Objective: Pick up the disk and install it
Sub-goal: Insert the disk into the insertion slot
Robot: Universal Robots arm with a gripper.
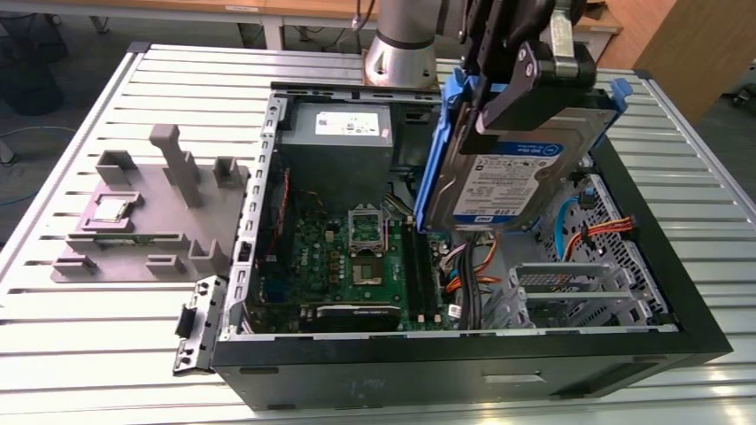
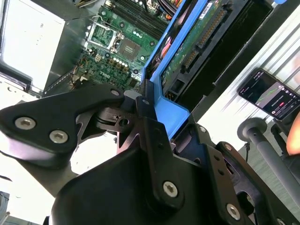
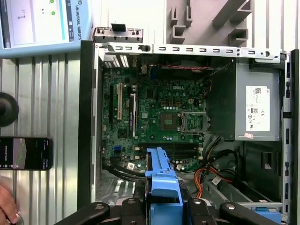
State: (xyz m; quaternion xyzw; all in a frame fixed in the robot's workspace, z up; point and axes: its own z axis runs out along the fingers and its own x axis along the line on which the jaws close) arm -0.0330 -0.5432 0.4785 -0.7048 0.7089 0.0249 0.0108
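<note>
We count one disk (image 1: pixel 520 177), a flat rectangular silver hard drive with a white-and-blue label and two blue plastic side rails. The black jaws are closed on its upper end. In both wrist views they clamp the blue plastic frame (image 3: pixel 161 180) from either side.

The disk hangs steeply tilted, with its label towards the exterior view. It is above the interior of one open black computer case (image 1: pixel 473 354), towards the exterior view's right. Its lower edge is near the bundle of orange cables (image 1: pixel 597 232). We cannot tell whether it touches anything there.

Inside the case lie one green motherboard (image 1: pixel 343 257) and one larger grey power-supply box with a white sticker (image 1: pixel 336 133).

The case rests on a slatted metal surface (image 1: pixel 106 354). At the exterior view's left, one grey moulded fixture (image 1: pixel 177 177) stands on the same surface, well apart from the disk. It carries one small square silver chip (image 1: pixel 112 211).

In the first wrist view, one dark phone (image 3: pixel 26 153) lies on the slats beside the case wall. Part of one hand (image 3: pixel 7 208) shows near it.
</note>
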